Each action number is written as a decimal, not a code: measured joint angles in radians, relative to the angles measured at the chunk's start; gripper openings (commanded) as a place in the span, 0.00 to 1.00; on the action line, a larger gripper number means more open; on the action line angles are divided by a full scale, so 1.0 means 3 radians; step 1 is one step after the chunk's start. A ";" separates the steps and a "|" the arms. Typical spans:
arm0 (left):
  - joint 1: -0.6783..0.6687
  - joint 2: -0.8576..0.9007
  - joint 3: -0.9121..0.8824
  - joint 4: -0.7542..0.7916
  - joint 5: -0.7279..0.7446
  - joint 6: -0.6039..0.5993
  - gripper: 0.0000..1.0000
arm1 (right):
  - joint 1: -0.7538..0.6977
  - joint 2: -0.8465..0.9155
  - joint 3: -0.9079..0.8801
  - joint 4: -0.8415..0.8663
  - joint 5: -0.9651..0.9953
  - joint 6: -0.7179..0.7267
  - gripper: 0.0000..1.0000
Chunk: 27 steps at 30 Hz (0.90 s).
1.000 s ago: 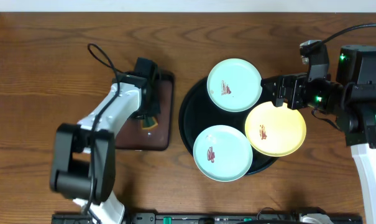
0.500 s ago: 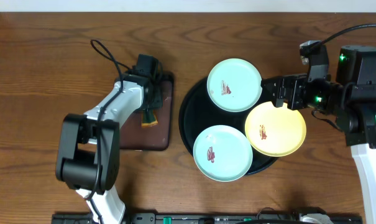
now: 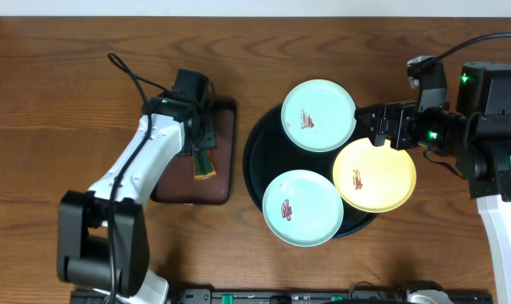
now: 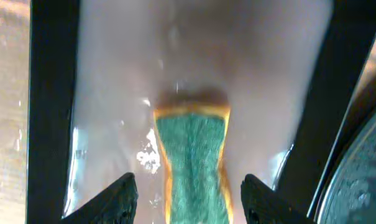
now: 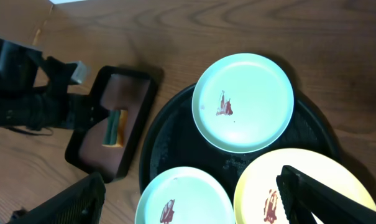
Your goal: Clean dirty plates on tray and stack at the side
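**A:** While the left claw (image 4: 188, 180) hangs over the small dark-brown rectangular tray (image 3: 225, 173), which step is in hand?

**B:** Fetching the tool, I judge. Its jaws stand wide to either side of the green-and-yellow scouring sponge (image 4: 194, 149), which lies on that tray's wet floor. Neither finger seems to touch it, though the wrist view is soft at its lower edge.

**A:** And the plates?

**B:** All three sit on the large round black tray (image 3: 259, 160), each overhanging its rim. They are the far pale mint-blue glossy plate (image 3: 318, 115), the near mint-blue plate (image 3: 302, 208) and the pale yellow round plate (image 3: 375, 175). Each shows a reddish-brown smear, so none is cleaned or stacked yet.

**A:** The right claw (image 3: 378, 127)?

**B:** It is spread wide and holds nothing. It sits above the gap between the far mint-blue plate and the yellow one.

**A:** What does the next move call for?

**B:** Likely the left jaws close squarely on the sponge's narrow waist. They then lift it clear of the brown tray's wall and carry it right to the nearest smear.
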<state>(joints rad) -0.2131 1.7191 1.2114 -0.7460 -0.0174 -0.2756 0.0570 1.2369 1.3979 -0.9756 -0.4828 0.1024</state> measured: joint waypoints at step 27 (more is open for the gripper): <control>0.0006 0.0225 -0.0210 0.0045 0.0234 -0.0361 0.42 | 0.0000 0.0327 0.0000 -0.0024 0.0341 0.0003 0.90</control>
<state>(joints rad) -0.2111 1.7866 1.1484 -0.7326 0.0528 -0.3840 0.0570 1.3350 1.3979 -0.9829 -0.3805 0.1032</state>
